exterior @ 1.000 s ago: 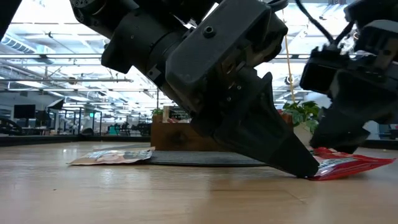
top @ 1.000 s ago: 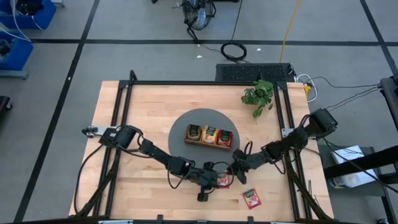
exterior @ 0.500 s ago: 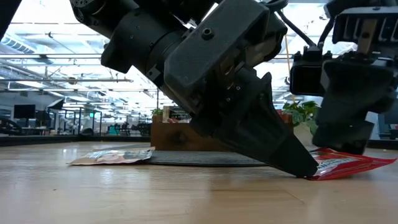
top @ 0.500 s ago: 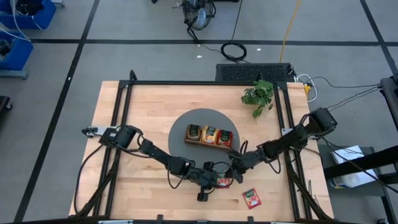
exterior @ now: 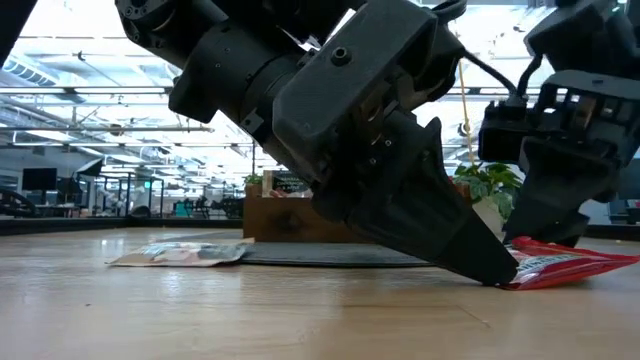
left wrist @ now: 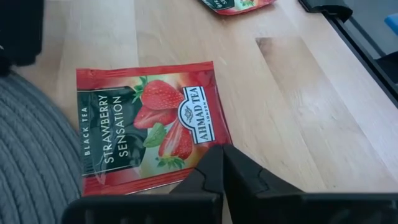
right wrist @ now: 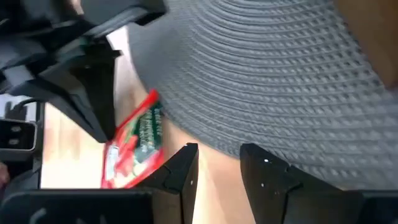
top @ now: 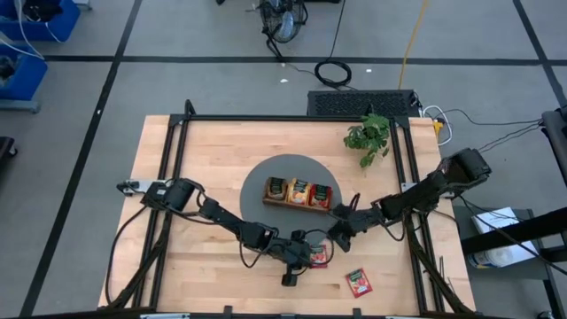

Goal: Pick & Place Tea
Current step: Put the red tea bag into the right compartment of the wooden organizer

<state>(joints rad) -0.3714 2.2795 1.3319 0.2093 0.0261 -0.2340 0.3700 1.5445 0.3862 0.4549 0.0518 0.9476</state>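
Red strawberry tea sachet (left wrist: 149, 127) lies tilted on the wooden counter (top: 221, 151) beside the grey mat (top: 266, 173). Left pincer (left wrist: 221, 152) is clenched, tips pressing the sachet's edge. Right pincer (right wrist: 214, 155) hovers nearby, released.

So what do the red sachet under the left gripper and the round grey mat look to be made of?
Red sachet: glossy printed foil or coated paper, judging by its sheen and crimped edges. Round grey mat: woven fabric or cord, matte, with concentric ribbed rows. Left gripper is shut, tips at the sachet's edge.

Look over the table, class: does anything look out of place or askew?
Yes. Two red tea sachets lie loose on the bare wood instead of in the wooden tray. One sits by the grey mat's edge under the shut left gripper, one edge lifted off the table. The other lies alone near the front edge, askew.
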